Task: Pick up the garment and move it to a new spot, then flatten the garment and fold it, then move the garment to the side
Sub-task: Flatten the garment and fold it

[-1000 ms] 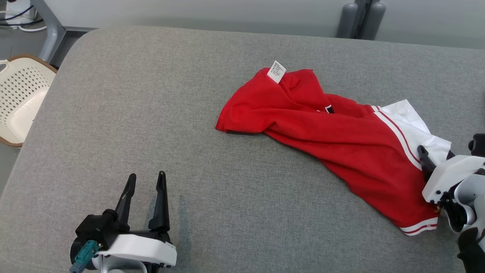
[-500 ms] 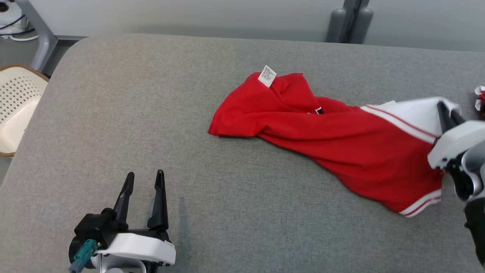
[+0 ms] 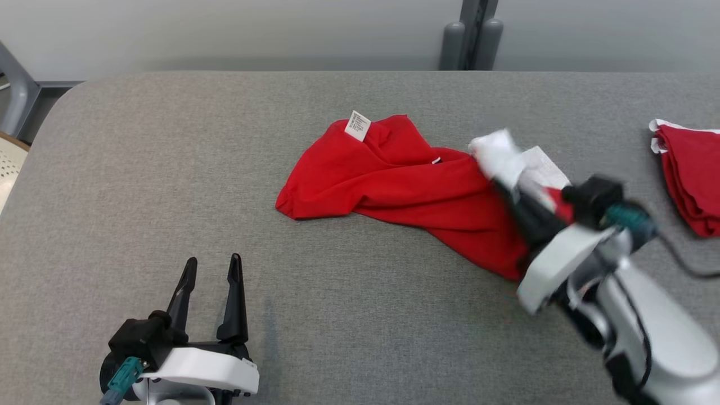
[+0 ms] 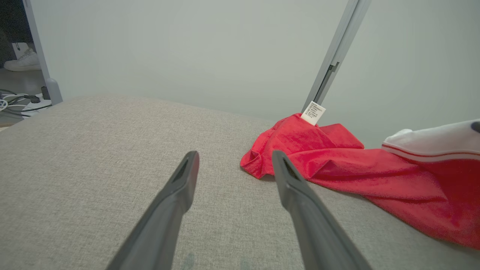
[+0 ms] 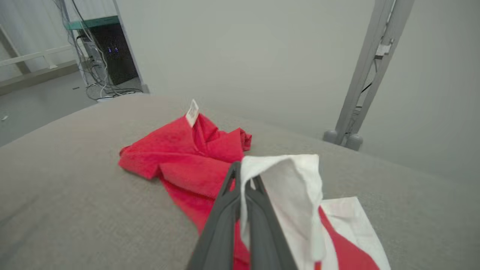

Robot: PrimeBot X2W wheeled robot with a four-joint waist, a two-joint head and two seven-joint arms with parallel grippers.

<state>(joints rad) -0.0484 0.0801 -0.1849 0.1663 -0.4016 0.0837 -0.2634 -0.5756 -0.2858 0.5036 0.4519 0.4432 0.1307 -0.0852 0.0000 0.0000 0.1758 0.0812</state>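
The left tool (image 3: pixel 214 260) and right tool (image 3: pixel 509 191) each have two long tapering dark fingers (image 3: pixel 237 298), a white housing behind them, a black mount and a teal connector.

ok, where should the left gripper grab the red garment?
Probably the bunched red corner of the garment nearest the left gripper. It humps up off the gray table, so come in low from the robot's left, open jaws straddling the fold. That's the end opposite the right gripper, shut on the white end.
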